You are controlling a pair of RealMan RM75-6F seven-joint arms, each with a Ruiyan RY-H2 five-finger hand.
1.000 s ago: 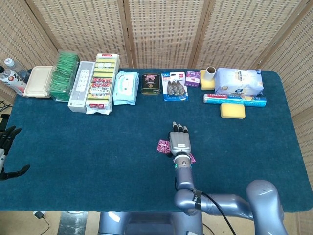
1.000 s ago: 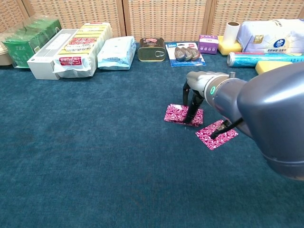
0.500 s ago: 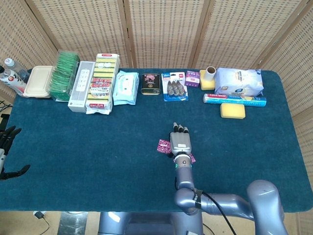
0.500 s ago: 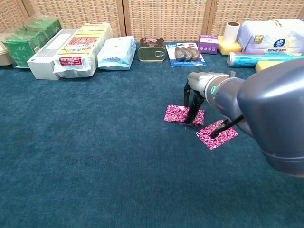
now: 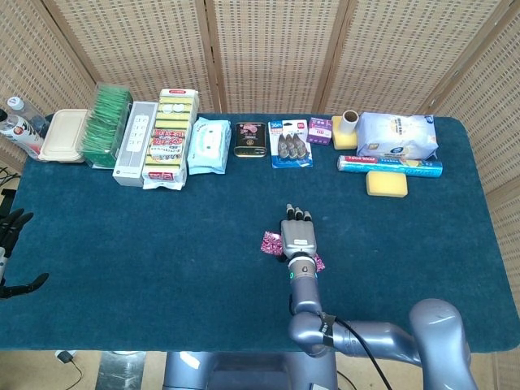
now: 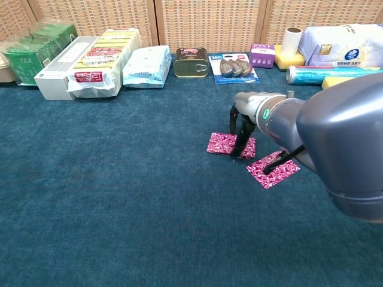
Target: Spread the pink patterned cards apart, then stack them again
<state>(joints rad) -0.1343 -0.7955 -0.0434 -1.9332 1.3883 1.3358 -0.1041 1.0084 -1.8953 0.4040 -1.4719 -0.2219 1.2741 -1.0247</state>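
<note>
While fingertips press both pink patterned cards (image 6: pixel 231 144) (near, apart), right hand (image 6: pixel 254 128) spread, gripping nothing.

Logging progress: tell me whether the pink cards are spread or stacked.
Spread. Two pink cards lie flat, apart on the cloth, right hand fingertips resting on them.

right robot hand (image 6: pixel 254 128) held still, near-side card (image 6: pixel 273 170) still in place
</note>
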